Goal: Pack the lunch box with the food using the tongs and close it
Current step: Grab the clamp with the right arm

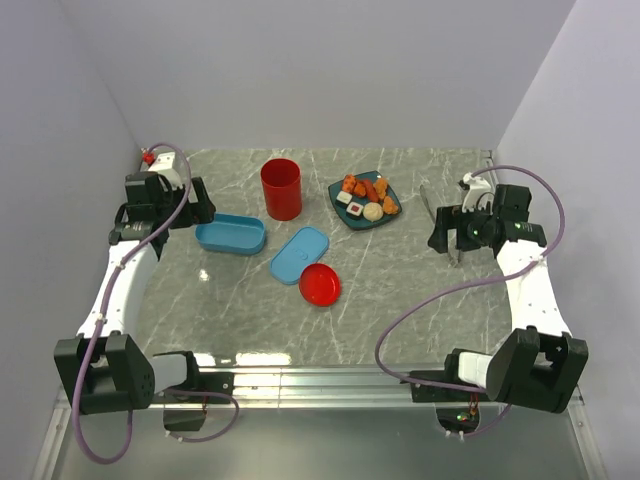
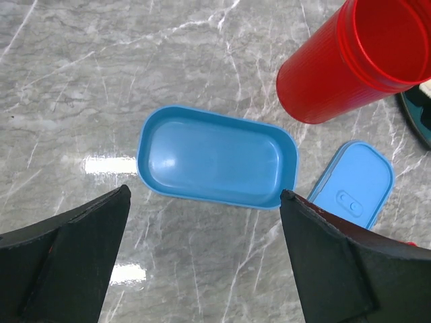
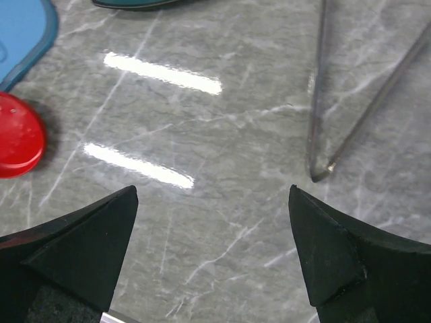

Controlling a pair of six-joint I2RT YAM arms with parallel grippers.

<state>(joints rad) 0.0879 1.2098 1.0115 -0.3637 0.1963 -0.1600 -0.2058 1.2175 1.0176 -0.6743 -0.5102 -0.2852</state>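
From above I see the open lunch box [image 1: 230,235] on the bench [image 1: 400,300] at left, with its lid [image 1: 300,254] just beside it and a red cup [image 1: 281,188] behind; the food [image 1: 366,196] is piled on a dark plate [image 1: 360,227] further right, and the tongs [image 1: 428,205] lie near the right edge. My left wrist camera shows the left pincer [image 2: 205,194] spread wide apart, holding nothing, above the empty box. My right wrist camera shows the right pincer [image 3: 214,192] likewise apart and empty, with the joined end of the tongs on the bench just ahead, to the right.
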